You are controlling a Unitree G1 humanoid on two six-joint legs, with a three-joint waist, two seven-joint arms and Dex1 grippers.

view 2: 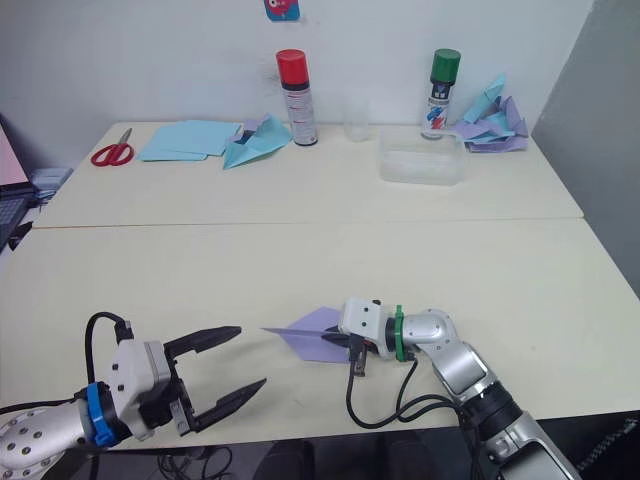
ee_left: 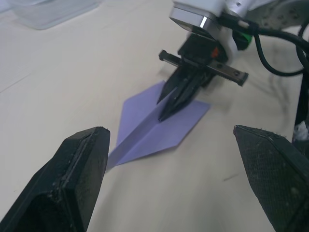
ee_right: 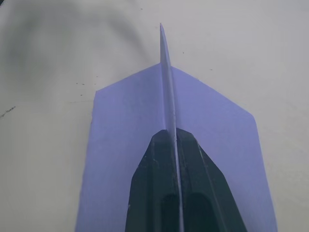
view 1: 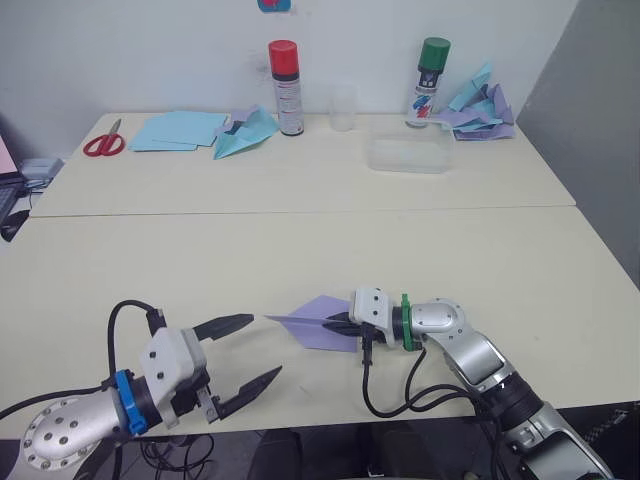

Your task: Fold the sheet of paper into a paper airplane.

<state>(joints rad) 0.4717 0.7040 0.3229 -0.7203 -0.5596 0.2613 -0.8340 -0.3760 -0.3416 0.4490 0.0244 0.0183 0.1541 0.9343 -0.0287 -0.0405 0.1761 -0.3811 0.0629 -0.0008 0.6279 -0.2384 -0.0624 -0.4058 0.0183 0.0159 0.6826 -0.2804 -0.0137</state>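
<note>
Lavender paper airplane (view 1: pixel 318 322) sits pinched in the right pincer (view 1: pixel 340 326), nose toward the wide-open left pincer (view 1: pixel 262 348).

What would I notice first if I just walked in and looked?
First, the purple paper airplane near the front of the table, its middle fold pinched in the right tool. Next, the left tool wide open, facing the plane's nose without touching it. Far back stand a red-capped can and a green-capped can.
</note>
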